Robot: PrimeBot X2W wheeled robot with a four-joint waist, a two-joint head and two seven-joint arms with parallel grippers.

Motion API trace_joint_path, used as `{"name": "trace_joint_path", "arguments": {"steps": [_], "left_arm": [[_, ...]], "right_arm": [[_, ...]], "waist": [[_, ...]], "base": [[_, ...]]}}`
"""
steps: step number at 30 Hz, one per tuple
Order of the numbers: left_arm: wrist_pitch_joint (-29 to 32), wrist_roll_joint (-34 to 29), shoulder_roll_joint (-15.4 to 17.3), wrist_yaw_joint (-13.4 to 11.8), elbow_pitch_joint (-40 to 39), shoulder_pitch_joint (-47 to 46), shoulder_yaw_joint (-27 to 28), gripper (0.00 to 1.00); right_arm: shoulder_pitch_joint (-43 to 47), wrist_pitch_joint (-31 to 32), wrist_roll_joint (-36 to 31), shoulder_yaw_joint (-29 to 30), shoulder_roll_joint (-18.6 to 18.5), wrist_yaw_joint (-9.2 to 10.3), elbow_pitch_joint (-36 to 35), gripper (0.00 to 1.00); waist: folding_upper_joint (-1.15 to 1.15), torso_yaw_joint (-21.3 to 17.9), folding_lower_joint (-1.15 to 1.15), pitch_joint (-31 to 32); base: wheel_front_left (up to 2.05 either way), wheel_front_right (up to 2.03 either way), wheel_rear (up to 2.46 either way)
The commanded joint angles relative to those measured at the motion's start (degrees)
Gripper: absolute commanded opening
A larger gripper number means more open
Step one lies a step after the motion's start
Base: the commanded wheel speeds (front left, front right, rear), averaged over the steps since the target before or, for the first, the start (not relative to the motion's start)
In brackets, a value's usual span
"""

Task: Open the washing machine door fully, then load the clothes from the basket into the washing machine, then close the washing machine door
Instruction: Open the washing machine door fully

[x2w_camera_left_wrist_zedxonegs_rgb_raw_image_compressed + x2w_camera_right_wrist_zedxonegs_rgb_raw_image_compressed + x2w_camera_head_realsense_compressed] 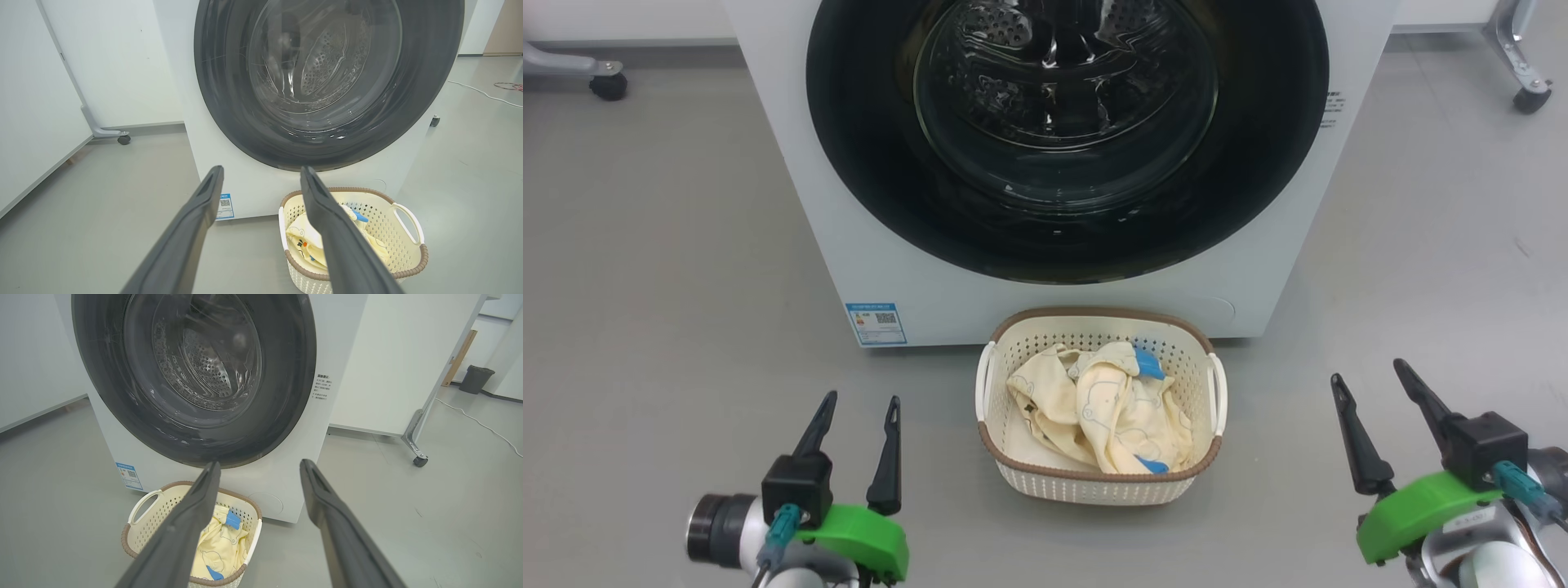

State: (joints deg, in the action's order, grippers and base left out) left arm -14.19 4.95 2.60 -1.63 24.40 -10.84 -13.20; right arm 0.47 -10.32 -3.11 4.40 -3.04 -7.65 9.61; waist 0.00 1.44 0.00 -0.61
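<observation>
The white washing machine [792, 163] stands straight ahead, and its round black door [866, 180] with the glass bowl window lies flat against the front, closed. On the floor just before it sits the cream basket [1094, 486] holding the pale yellow clothes [1111, 408] with blue trim. My left gripper [862, 408] hangs open at the lower left, left of the basket, nothing between its fingers. At the lower right my right gripper [1368, 374] is open too, right of the basket. The wrist views show the door [220, 81] [102, 375], the basket [408, 269] [139, 535] and the clothes [302, 241] [224, 547].
Grey floor spreads to both sides of the machine. Wheeled white partitions stand behind it, with casters at the far left [608, 84] and far right [1531, 98]. A blue label [876, 323] marks the machine's lower left corner. A dark bin [476, 379] and a floor cable [482, 424] lie off right.
</observation>
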Motion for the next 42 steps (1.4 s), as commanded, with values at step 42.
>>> {"name": "trace_joint_path", "arguments": {"steps": [42], "left_arm": [[-0.81,-0.16,0.68,0.64,-4.14,-1.96,1.64,1.0]], "right_arm": [[-2.36,-0.73,0.43,0.35,-0.46,0.16,-2.3,1.0]], "waist": [[0.0,-0.82,0.0,0.56]], "base": [[0.92,0.96,-1.88]]}}
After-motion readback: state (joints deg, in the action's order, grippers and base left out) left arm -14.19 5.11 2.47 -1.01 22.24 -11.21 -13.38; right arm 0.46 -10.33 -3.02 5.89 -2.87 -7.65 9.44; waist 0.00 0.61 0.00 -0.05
